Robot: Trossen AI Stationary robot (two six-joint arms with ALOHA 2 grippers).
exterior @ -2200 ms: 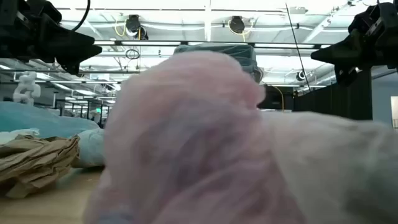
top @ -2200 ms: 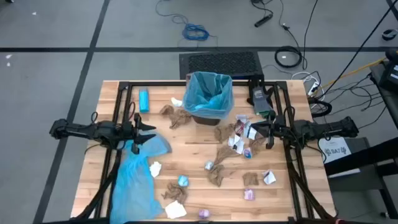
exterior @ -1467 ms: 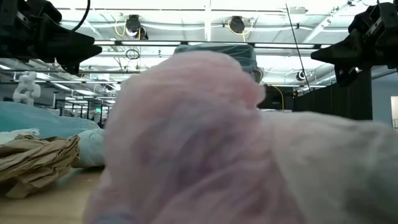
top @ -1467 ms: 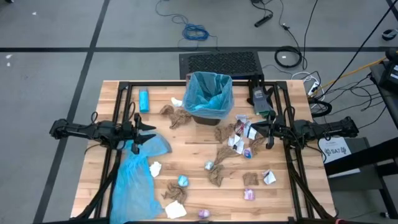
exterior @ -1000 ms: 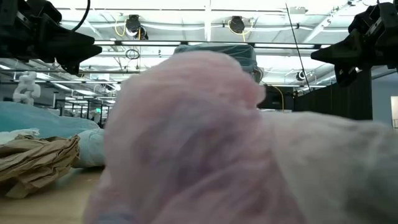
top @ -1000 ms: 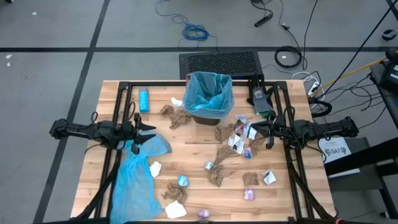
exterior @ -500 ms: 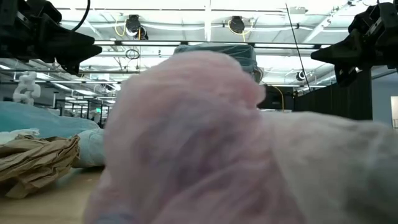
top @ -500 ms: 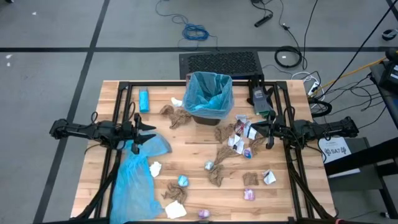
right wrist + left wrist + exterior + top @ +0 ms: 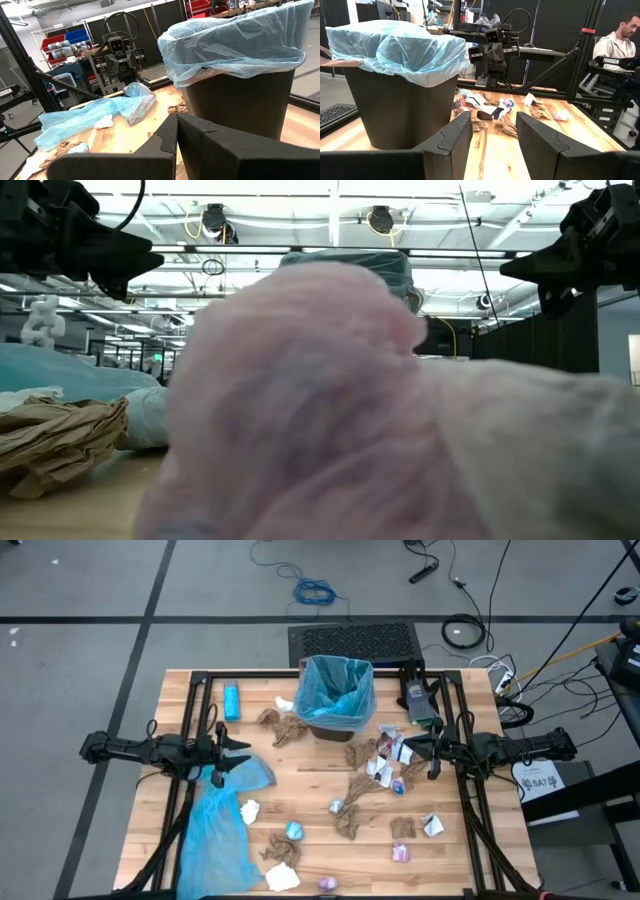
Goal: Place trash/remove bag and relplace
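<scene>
Left claw (image 9: 232, 755): fingers parted, nothing between them; it hangs over the left side of the table (image 9: 300, 795), above the top end of the loose blue bag (image 9: 215, 830).
Right claw (image 9: 418, 752): fingers pressed together, empty; it hangs at the right side, level with the left one.
Why so: both arms sit mirrored and clear of the clutter, which reads as a waiting pose before the first pick.
Trash (image 9: 365, 785): brown wads, white bits, pink and blue wrappers scattered over the table; the thickest cluster lies just beside the right claw, toward the middle, and more lies near the front edge.
Bin (image 9: 335, 695): upright at the back centre, lined with a blue bag, between the two claws and farther back.
Pink wad (image 9: 330, 410): sits right against the low camera, blocking most of it.
</scene>
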